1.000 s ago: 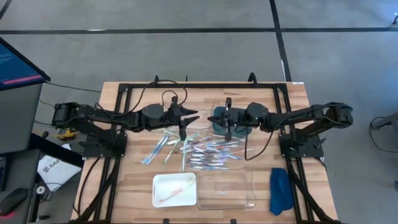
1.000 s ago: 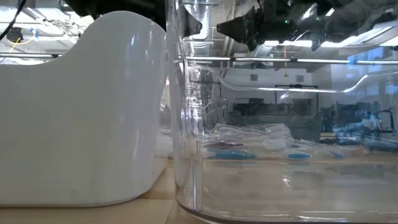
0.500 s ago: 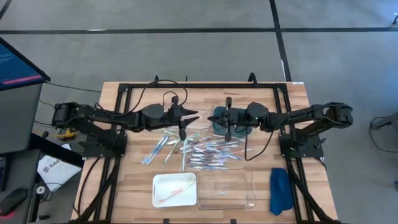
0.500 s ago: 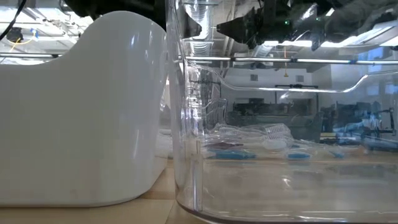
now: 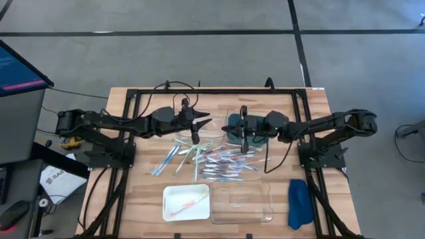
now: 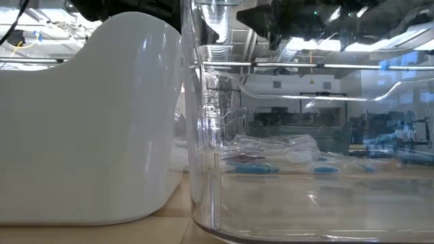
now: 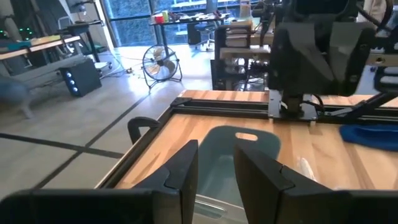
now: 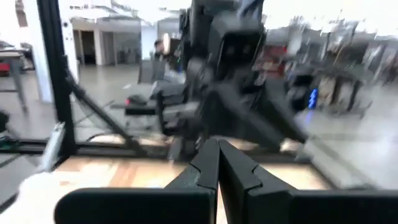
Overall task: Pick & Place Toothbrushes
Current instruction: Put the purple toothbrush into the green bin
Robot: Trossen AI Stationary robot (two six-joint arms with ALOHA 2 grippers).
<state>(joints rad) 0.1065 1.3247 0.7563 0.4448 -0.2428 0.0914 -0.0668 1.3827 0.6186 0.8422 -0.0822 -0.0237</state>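
Wooden tabletop [image 5: 139, 199] holds the toothbrushes [image 5: 219, 162] scattered just below both pincers; left pincer [image 5: 195, 136], half-open and empty, has drawn slightly back, right pincer [image 5: 243, 138] stays shut, so no pick has begun

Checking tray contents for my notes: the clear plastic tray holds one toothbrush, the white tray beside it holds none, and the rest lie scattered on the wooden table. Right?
Not quite: the trays are swapped. In the high view the white rectangular tray holds the one thin orange-pink toothbrush, while the clear plastic tray beside it holds none. The remaining toothbrushes do lie scattered on the wooden table.
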